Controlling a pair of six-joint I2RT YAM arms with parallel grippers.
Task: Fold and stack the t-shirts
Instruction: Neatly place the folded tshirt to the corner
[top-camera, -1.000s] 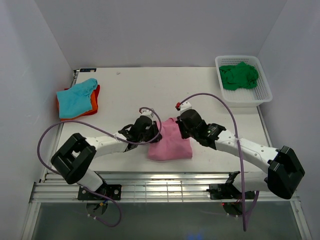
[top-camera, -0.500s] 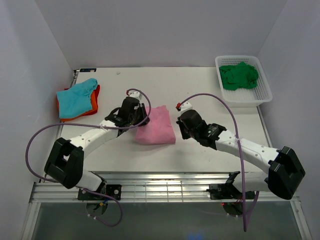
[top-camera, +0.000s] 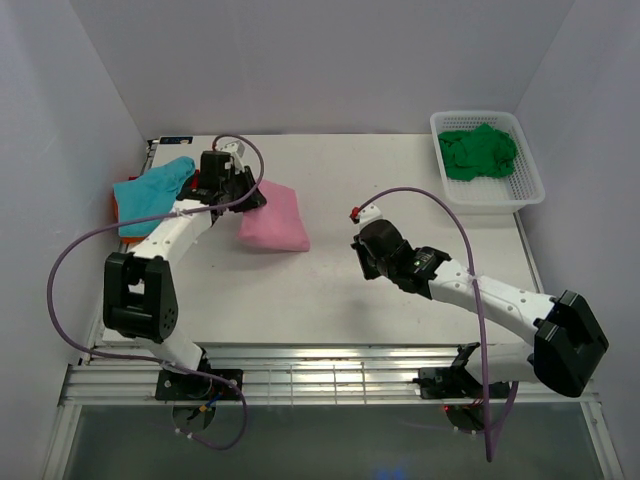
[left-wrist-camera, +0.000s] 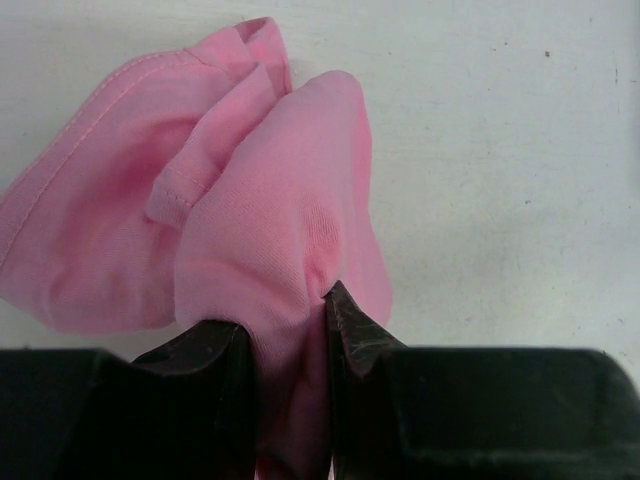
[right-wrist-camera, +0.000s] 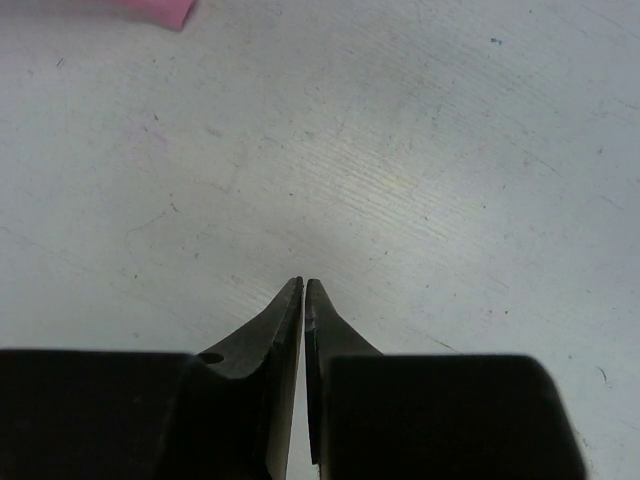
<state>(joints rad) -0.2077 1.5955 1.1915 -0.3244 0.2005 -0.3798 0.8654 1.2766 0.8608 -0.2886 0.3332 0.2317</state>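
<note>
A folded pink t-shirt (top-camera: 275, 218) hangs bunched from my left gripper (top-camera: 245, 196), which is shut on a thick fold of it (left-wrist-camera: 230, 220) at the far left of the table. Just left of it, a teal t-shirt (top-camera: 148, 192) lies on top of an orange one (top-camera: 191, 203). A dark green t-shirt (top-camera: 478, 152) lies crumpled in the basket at the back right. My right gripper (top-camera: 360, 250) hovers low over bare table at the centre, shut and empty (right-wrist-camera: 303, 285). Only a pink corner (right-wrist-camera: 160, 10) shows at the top edge of the right wrist view.
The white mesh basket (top-camera: 528, 190) stands at the back right corner. A purple cable loops above each arm. The side walls close in on the left and right table edges. The metal rail with the arm bases runs along the near edge.
My left arm has swung from the near centre to the far left, carrying the pink t-shirt up beside the teal and orange pile. The right gripper has stayed almost in place, shut.
</note>
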